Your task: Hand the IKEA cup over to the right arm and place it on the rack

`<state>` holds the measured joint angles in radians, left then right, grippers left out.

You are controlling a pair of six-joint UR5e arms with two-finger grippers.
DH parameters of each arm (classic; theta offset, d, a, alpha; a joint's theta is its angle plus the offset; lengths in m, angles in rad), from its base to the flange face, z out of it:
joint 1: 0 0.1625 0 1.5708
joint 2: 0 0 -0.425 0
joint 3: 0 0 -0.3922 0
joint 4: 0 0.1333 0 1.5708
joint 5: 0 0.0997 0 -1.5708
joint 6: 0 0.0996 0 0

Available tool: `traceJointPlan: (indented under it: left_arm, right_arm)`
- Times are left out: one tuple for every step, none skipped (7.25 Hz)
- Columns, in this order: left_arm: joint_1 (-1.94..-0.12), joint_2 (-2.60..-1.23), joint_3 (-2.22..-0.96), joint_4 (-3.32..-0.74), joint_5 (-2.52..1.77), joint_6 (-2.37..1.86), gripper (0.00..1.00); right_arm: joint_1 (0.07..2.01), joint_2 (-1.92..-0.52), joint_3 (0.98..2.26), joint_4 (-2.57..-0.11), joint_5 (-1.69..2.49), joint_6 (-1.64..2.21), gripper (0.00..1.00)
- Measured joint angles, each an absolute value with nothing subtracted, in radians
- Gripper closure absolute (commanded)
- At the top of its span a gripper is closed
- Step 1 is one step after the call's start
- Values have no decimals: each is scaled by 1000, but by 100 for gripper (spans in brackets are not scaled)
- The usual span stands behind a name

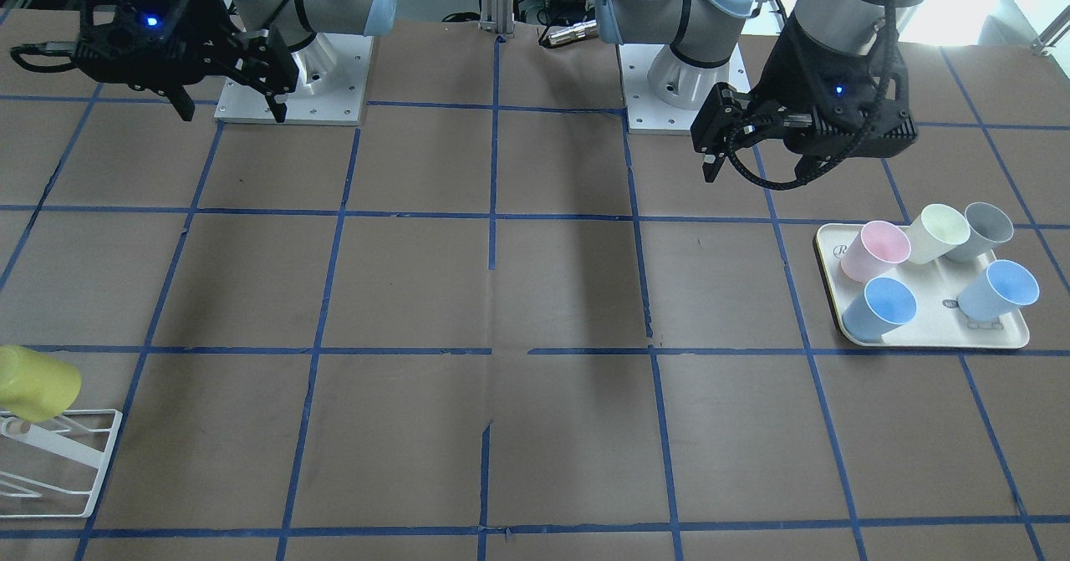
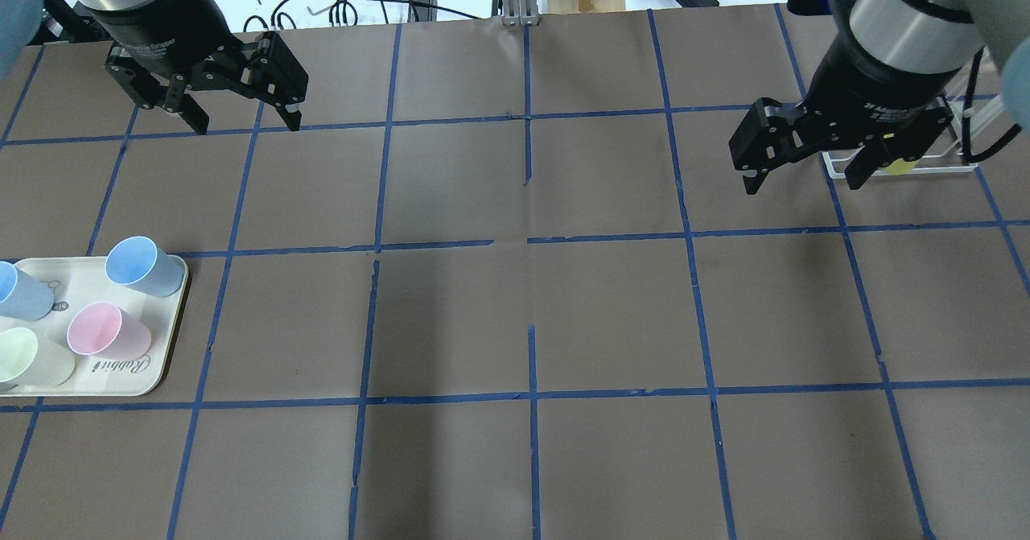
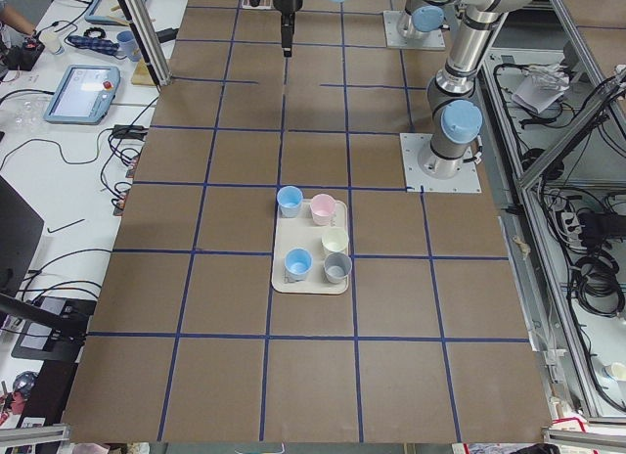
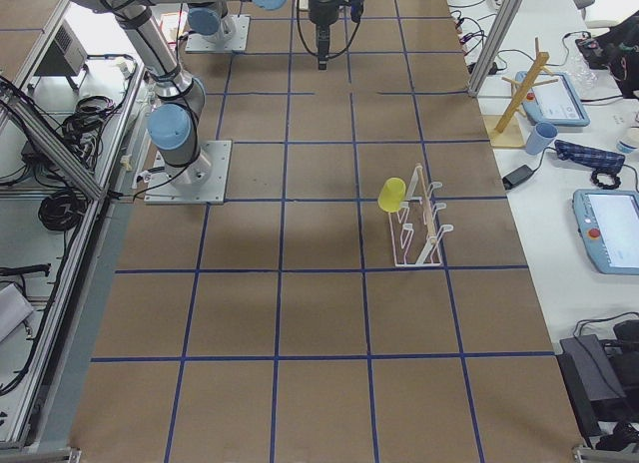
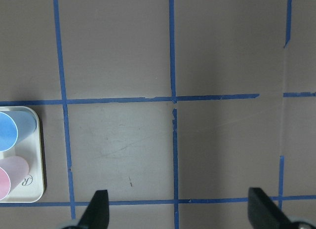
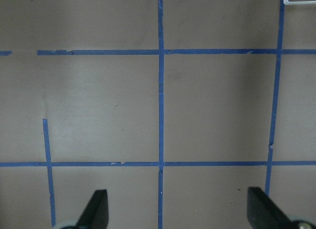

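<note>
The IKEA cup (image 1: pixel 33 381) sits on the rack (image 1: pixel 58 446), on its side facing the robot. The tray (image 1: pixel 928 331), holding five cups (image 1: pixel 878 306), lies well apart from the rack, at the table's (image 1: pixel 535 293) opposite end.

We find the bright yellow plastic cup (image 2: pixel 897 166) and white wire rack (image 2: pixel 941 171) mostly hidden overhead behind the black right gripper (image 2: pixel 801 186).

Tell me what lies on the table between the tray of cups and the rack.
Nothing: in the front-facing view the stretch between the tray and the rack is bare brown table crossed by blue tape lines.
</note>
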<state>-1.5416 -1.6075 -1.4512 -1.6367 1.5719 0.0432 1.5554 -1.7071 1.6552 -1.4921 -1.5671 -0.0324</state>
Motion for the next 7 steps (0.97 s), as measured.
traceJointPlan:
  left_arm:
    - [-1542,-1607,-1451,-1637,1571,43,0]
    - [-1542,-1607,-1452,-1637,1571,44,0]
    - [-1542,-1607,-1452,-1637,1571,43,0]
    - [-1542,-1607,-1453,-1637,1571,43,0]
    - [-1542,-1608,-1454,-1637,1570,43,0]
    - [-1542,-1608,-1455,-1636,1570,42,0]
    - [-1542,-1608,-1455,-1636,1569,41,0]
  right_arm:
    - [1570,-1717,1674,-1492,-1566,-29,0]
    - [1573,-1736,1695,-1490,-1566,-32,0]
    - [1570,-1753,1715,-1492,-1567,-34,0]
    - [1562,-1763,1725,-1494,-1568,-36,0]
    - [1550,-1768,1730,-1493,-1568,-36,0]
    - [1540,-1770,1731,-1490,-1567,-34,0]
    - [1536,-1772,1731,-1487,-1566,-31,0]
